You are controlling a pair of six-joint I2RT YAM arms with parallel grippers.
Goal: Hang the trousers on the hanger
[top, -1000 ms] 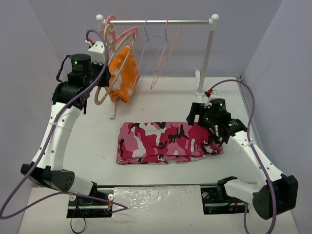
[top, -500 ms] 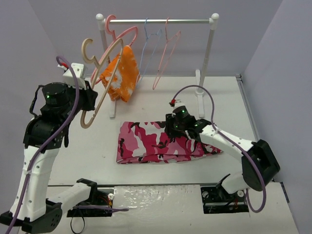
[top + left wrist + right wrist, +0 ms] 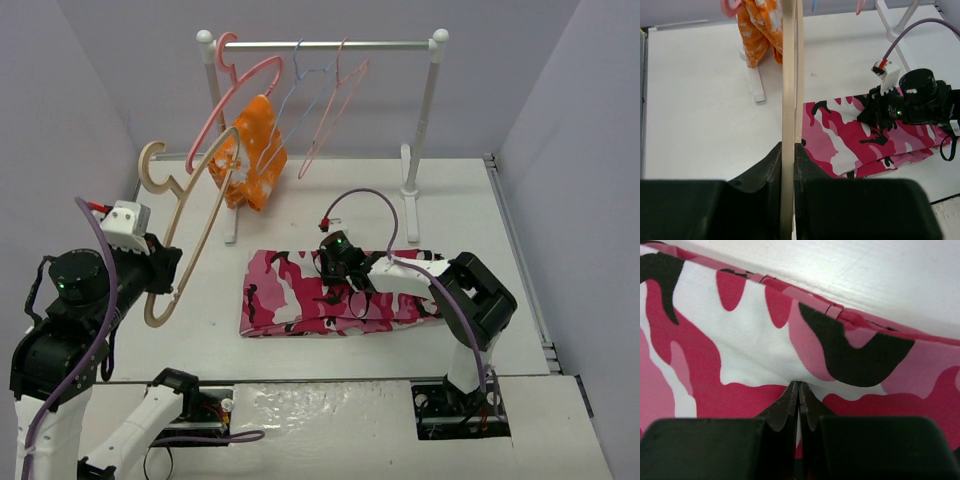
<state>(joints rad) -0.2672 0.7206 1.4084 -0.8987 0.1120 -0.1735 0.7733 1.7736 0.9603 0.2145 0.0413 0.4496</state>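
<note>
The trousers (image 3: 300, 295), pink, red, white and black camouflage, lie folded flat across the middle of the table. They also show in the left wrist view (image 3: 840, 140) and fill the right wrist view (image 3: 740, 340). My right gripper (image 3: 335, 268) presses down on their upper middle, and its jaws (image 3: 798, 385) are shut on a pinch of the cloth. Off the rack at the left, the beige hanger (image 3: 200, 215) hangs tilted in the air, hook up. My left gripper (image 3: 160, 272) is shut on its lower frame (image 3: 788, 75), the bar clamped between the fingers (image 3: 775, 165).
A white clothes rack (image 3: 330, 44) stands at the back. On it hang a thick pink hanger (image 3: 245, 85), an orange-and-white cloth (image 3: 255, 150), and thin blue (image 3: 300, 90) and pink (image 3: 335, 110) wire hangers. Its feet (image 3: 232, 225) rest just behind the trousers.
My left arm has carried the beige hanger away from the rack, to the near left. The right gripper slid left over the trousers and closed on the cloth.
</note>
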